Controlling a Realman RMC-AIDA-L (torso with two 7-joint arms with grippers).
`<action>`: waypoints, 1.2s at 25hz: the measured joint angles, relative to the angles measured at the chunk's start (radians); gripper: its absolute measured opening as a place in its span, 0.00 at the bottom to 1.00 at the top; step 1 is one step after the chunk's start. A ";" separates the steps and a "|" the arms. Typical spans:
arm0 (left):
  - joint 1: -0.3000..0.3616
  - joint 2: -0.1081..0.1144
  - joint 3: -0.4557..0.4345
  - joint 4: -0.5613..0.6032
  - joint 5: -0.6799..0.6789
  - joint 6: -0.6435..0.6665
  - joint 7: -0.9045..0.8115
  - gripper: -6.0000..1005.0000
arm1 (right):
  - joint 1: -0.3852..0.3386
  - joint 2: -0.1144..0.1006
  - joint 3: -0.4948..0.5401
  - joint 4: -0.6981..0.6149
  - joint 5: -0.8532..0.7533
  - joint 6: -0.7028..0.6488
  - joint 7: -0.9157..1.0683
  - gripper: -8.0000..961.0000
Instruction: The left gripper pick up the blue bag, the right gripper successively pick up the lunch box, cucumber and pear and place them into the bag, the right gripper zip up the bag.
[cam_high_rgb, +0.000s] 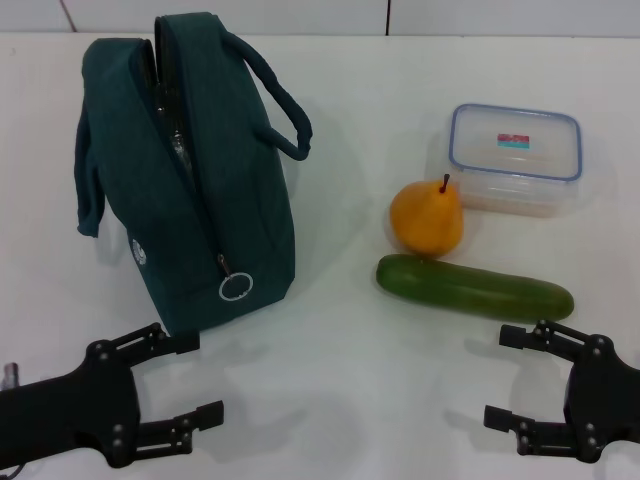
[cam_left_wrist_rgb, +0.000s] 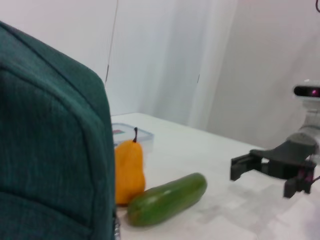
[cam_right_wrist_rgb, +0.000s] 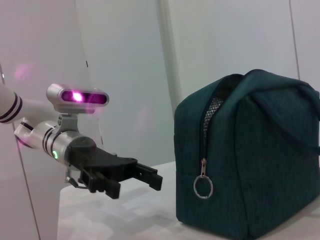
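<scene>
Head view, left gripper (cam_high_rgb: 195, 378) and right gripper (cam_high_rgb: 508, 378) jaws spread (empty)

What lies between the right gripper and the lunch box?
In the head view, the cucumber lies crosswise between the right gripper and the lunch box, with the pear just off that line, toward the blue bag.

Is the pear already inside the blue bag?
No, the pear sits on the table between the lunch box and the cucumber, well apart from the blue bag.
</scene>
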 joint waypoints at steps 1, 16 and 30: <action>0.000 0.004 -0.005 -0.001 -0.002 0.018 -0.029 0.85 | 0.000 0.000 0.000 0.000 0.000 0.000 0.001 0.91; -0.085 0.149 -0.229 0.075 -0.065 0.127 -0.822 0.79 | 0.007 0.003 -0.003 -0.006 0.000 -0.002 0.003 0.91; -0.275 0.167 -0.257 0.470 0.124 0.057 -1.411 0.79 | 0.022 0.016 0.000 -0.008 0.000 0.007 -0.004 0.91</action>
